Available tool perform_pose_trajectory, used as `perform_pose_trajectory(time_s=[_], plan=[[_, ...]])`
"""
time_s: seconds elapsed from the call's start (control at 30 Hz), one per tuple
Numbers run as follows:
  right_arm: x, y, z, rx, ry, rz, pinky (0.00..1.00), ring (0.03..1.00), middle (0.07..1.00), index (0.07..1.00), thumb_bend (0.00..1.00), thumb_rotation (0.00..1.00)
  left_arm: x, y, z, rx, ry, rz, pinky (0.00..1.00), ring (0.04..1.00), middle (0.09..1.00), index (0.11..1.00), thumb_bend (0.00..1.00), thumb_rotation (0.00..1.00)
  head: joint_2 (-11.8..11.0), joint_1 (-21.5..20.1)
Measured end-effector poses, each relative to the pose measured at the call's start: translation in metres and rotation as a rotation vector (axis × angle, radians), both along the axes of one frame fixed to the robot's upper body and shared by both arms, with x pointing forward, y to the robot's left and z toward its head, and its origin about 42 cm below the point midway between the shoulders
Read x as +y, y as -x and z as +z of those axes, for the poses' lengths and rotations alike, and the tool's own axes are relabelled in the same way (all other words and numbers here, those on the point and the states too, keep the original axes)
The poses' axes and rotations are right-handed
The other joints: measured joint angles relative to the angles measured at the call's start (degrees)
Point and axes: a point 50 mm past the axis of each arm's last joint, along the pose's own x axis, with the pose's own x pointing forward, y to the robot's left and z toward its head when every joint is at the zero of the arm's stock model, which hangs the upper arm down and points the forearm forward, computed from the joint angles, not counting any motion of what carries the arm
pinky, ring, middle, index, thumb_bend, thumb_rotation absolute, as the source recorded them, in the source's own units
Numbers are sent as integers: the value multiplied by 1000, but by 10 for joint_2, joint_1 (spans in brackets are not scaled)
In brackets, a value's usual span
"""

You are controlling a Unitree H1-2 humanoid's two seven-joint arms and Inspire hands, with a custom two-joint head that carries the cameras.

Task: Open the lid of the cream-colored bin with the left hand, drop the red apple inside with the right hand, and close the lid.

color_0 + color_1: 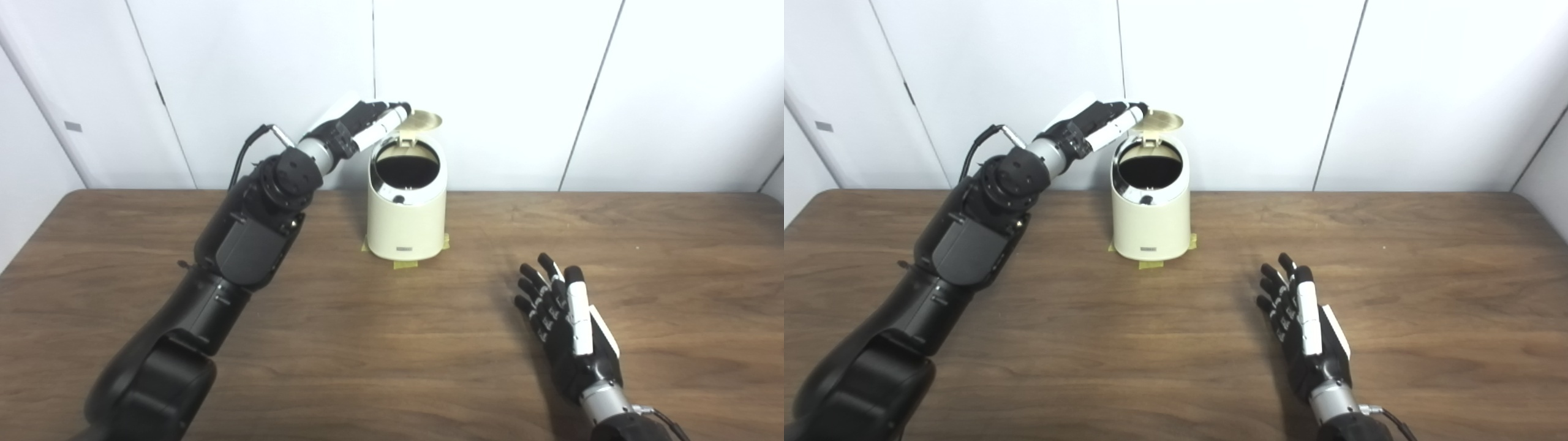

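The cream-colored bin [407,211] stands at the back middle of the wooden table [392,380], fixed with tape at its base. Its round lid [420,121] is raised and the dark opening [407,164] shows. My left hand [367,127] is stretched out at the lid's left edge, fingertips touching it; it grips nothing. My right hand [566,318] rests low over the table at the front right, fingers spread, holding nothing. No red apple shows in either view; the inside of the bin is too dark to tell.
White wall panels [490,86] stand right behind the bin. My left arm [245,245] crosses the table's left side. Bare wood lies between the bin and my right hand [1304,324].
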Motion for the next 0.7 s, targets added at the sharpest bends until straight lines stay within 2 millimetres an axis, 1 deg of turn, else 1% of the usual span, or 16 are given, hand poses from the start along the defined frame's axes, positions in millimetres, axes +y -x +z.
perform_pose_trajectory(time_s=[0.13,0.23,0.27,0.33,0.43,0.47,0.57,0.7], plan=[[-3,-1,0,3,10,5,934,950,920,1000,554,1000,3,3,6,-68,-81,21,835,881,885,853,341,1000,2,2],[-5,-2,-1,7,14,7,928,949,916,1000,549,1000,5,5,7,-102,-144,37,825,878,888,857,362,967,3,3],[-5,-3,-2,8,14,8,931,947,916,1000,540,1000,7,5,7,-113,-163,43,820,868,877,849,371,939,3,3],[-5,-4,-2,10,9,8,931,943,913,1000,533,1000,8,8,6,-135,-199,50,831,864,868,843,382,924,4,3],[-5,-5,-3,11,0,11,927,936,901,1000,528,1000,11,9,2,-143,-248,57,883,882,870,840,396,940,4,4],[-5,-5,-3,11,-1,12,926,933,897,998,529,1000,12,9,1,-145,-264,56,902,888,870,839,397,964,4,4],[-5,-6,-3,11,0,12,935,936,894,1000,529,1000,15,10,0,-160,-327,36,948,909,877,841,417,990,5,4],[-5,-7,-3,12,3,14,928,935,893,1000,526,1000,18,14,3,-186,-381,30,960,914,875,841,439,996,5,4]])
